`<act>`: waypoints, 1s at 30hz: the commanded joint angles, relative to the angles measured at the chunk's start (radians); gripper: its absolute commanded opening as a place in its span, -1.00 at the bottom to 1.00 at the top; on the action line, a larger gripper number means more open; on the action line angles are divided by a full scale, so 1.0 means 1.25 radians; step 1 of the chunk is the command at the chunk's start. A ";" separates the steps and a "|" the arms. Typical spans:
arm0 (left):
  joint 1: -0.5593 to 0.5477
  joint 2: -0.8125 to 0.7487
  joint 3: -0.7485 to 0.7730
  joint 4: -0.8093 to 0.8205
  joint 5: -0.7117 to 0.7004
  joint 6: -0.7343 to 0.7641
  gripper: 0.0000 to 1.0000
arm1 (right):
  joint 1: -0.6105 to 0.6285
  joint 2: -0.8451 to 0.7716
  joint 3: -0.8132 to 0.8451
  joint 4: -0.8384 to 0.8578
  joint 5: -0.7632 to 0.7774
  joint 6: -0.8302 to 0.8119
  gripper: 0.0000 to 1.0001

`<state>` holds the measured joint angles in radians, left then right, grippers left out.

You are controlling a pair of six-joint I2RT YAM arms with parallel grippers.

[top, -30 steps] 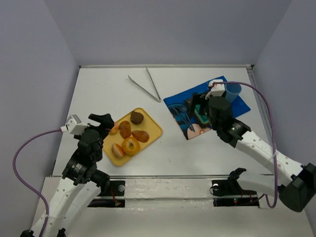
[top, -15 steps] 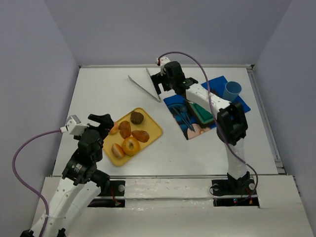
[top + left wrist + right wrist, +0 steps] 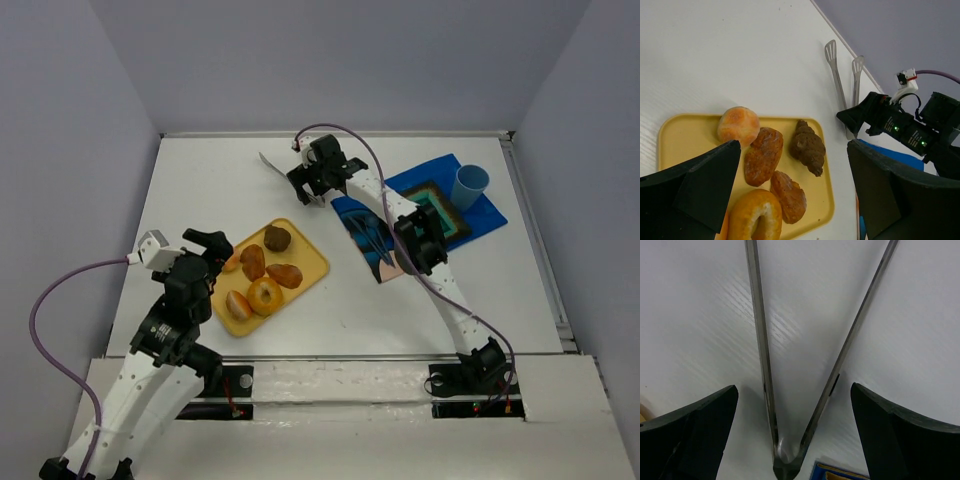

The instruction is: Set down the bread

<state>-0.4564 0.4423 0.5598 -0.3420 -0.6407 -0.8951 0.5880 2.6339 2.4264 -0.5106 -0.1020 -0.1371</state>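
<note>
The bread lies in six pieces on the tray at the left-centre of the table, in front of the left arm: a golden ring doughnut (image 3: 264, 294), a dark brown croissant-shaped piece (image 3: 277, 238), two reddish-brown oval buns (image 3: 253, 261) (image 3: 285, 274), a pale glazed piece (image 3: 238, 304) at the near corner and a small round orange roll (image 3: 231, 262) on the left rim. Around it, the white table (image 3: 200, 180) carries a blue patterned mat (image 3: 490, 212) to the right, with a light blue plastic cup (image 3: 470, 185) upright on its far corner, and long metal tongs (image 3: 760, 340) lying flat at the back, their hinge near the mat's corner. The right gripper (image 3: 792, 390) hangs over the hinge end with its jaws spread wide, one on each side of the tongs, holding nothing. The left gripper (image 3: 794, 144) hovers above the tray's left edge, jaws also wide apart and empty. The flat rectangular yellow tray (image 3: 310, 256) sits skewed to the table edge and holds only the bread.
</note>
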 commanded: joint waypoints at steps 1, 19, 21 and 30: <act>-0.001 0.016 0.026 0.013 -0.051 -0.009 0.98 | 0.000 0.042 0.095 -0.017 -0.030 0.026 1.00; -0.001 0.022 0.030 -0.020 -0.101 -0.034 0.98 | -0.008 0.115 0.179 0.007 -0.013 0.051 0.34; -0.001 0.018 0.030 -0.023 -0.102 -0.035 0.98 | -0.008 0.114 0.176 0.008 -0.009 0.057 0.12; -0.001 -0.014 0.026 -0.044 -0.110 -0.055 0.98 | -0.008 0.015 0.080 0.087 -0.002 0.075 -0.23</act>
<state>-0.4564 0.4496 0.5598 -0.4053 -0.7132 -0.9306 0.5835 2.7537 2.5828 -0.4957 -0.1020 -0.0551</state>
